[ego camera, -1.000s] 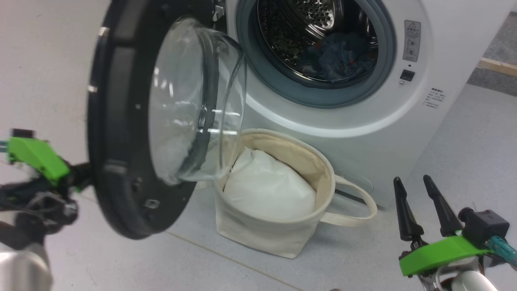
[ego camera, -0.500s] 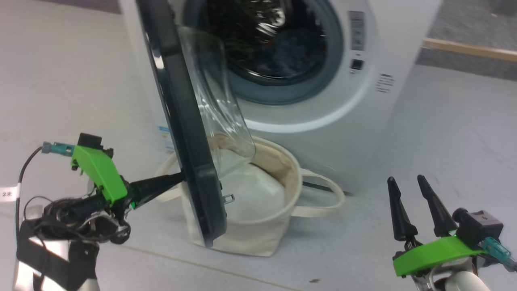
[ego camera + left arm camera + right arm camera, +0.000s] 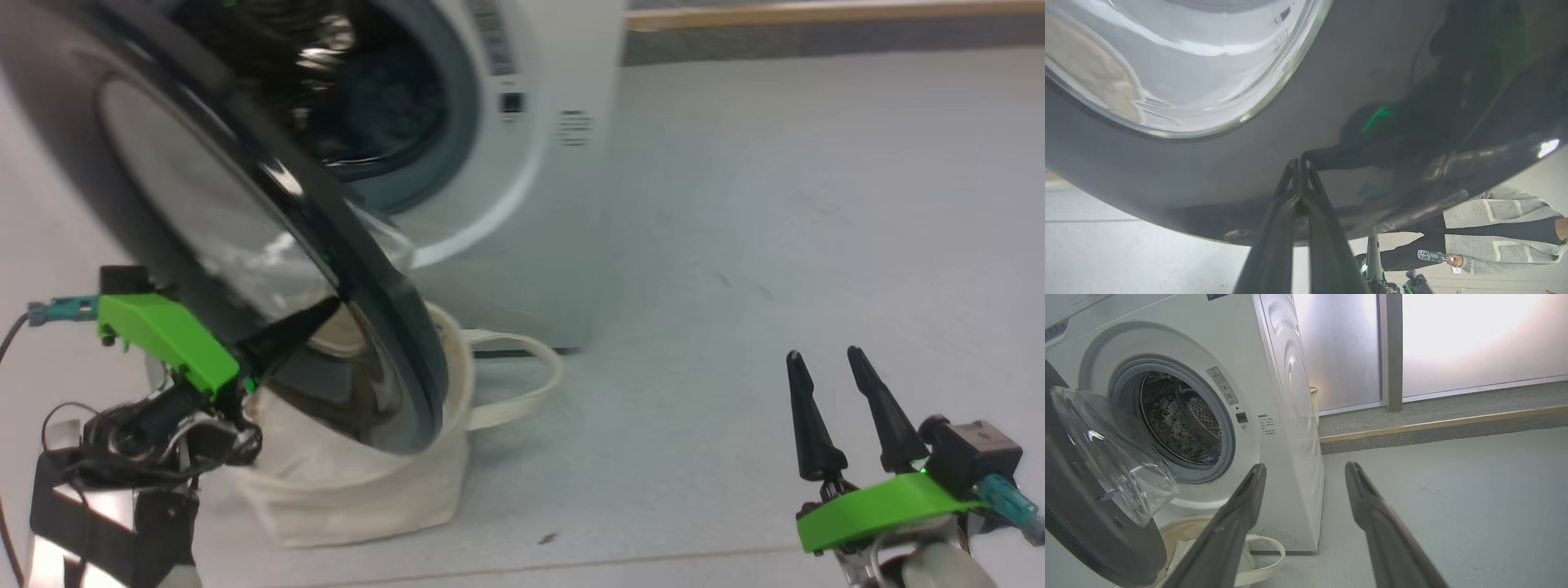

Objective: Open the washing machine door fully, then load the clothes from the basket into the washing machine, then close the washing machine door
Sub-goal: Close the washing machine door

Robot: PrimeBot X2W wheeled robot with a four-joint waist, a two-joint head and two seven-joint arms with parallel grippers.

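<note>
**Door swung round toward the opening, left fingertips pushing it**

Your left gripper [image 3: 326,307], at the lower left of the head view, has come round from the door's edge onto its outer face. Its fingers are pressed together with nothing between them, and the tips touch the glossy black rim. Your right gripper [image 3: 823,354], at the lower right, stands as it did, jaws spread wide and empty over the floor.

The head camera has turned as well, so don't trust the shift of the background. Even so, the washing machine door [image 3: 196,212], which showed you its glass bowl a second ago, now shows its outer face at the upper left. It hangs partly across the opening, with its lower edge over the basket [image 3: 351,498].

Behind it, the washing machine [image 3: 555,204] sits at the upper centre. A blurred patch of blue clothes [image 3: 392,98] lies in the drum.

Loading looks finished, and you appear to be on the closing step. The door isn't latched yet, so keep pushing, and watch that it clears the basket.
</note>
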